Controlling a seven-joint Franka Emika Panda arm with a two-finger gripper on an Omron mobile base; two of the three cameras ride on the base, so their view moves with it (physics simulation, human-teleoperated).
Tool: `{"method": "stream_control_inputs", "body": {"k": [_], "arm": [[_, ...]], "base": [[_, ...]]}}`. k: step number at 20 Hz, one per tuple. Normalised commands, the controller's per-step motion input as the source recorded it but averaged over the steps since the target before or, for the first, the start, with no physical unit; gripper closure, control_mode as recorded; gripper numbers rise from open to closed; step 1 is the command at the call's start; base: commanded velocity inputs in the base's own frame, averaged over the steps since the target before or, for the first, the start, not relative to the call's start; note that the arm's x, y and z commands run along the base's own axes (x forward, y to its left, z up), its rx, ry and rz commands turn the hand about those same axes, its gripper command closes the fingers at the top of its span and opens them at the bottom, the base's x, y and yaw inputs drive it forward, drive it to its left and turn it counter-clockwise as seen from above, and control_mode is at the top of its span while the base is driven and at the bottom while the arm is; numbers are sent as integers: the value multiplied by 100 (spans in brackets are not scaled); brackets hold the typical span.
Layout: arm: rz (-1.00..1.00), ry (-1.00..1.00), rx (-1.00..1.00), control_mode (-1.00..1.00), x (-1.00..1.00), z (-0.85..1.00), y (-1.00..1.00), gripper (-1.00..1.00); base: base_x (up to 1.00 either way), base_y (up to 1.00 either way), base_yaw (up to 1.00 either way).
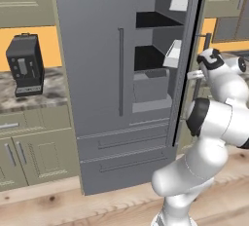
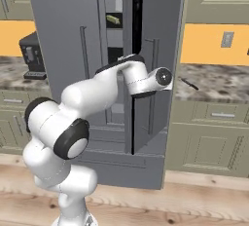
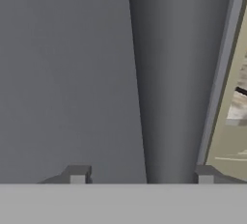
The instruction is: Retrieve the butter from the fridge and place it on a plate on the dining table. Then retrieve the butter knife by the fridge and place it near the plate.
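While the claw [image 3: 141,175] sits hard up against the fridge [image 1: 92,49], its two tips stand well apart with nothing gripped between them, so I log it as open and empty. Hand view: flat dark grey panel straight ahead, with a rounded vertical grey bar running up between the tips. I judge this to be the handle of the right door [image 2: 158,40], though I cannot confirm contact.

Right base view: wrist is level with the edge of that door, which stands partly ajar. Through the gap I see the butter [image 2: 113,19], a small pale yellow stick on an upper shelf inside. It lies above the claw and deeper in, beyond the door. Its long axis runs roughly left-right across the shelf, slightly angled.

Key relation for the next move: butter is up and inward from the claw, with the door between them. My judgement is that the door needs swinging wider before any reach; current gap looks tight for the forearm.

Butter knife [image 2: 187,84]: slim dark object on the marbled counter [image 2: 214,81] just right of the fridge, lying diagonally, well apart from the claw.

Left base view: white door bins [image 1: 180,0] show on the open door's inner face; a black coffee machine [image 1: 25,63] stands on the left counter.
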Motion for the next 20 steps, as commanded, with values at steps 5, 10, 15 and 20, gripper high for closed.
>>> {"method": "stream_control_inputs", "body": {"k": [5, 10, 15, 20], "arm": [[-7, 1, -5, -100, -25, 12, -22, -100], [-1, 0, -4, -100, 8, 0, -80, -100], [-10, 0, -4, -100, -39, 10, -13, -100], [-12, -2, -18, -100, -94, 48, 23, -100]], "base": [[0, 0, 0], [0, 0, 0], [0, 0, 0], [0, 0, 0]]}}
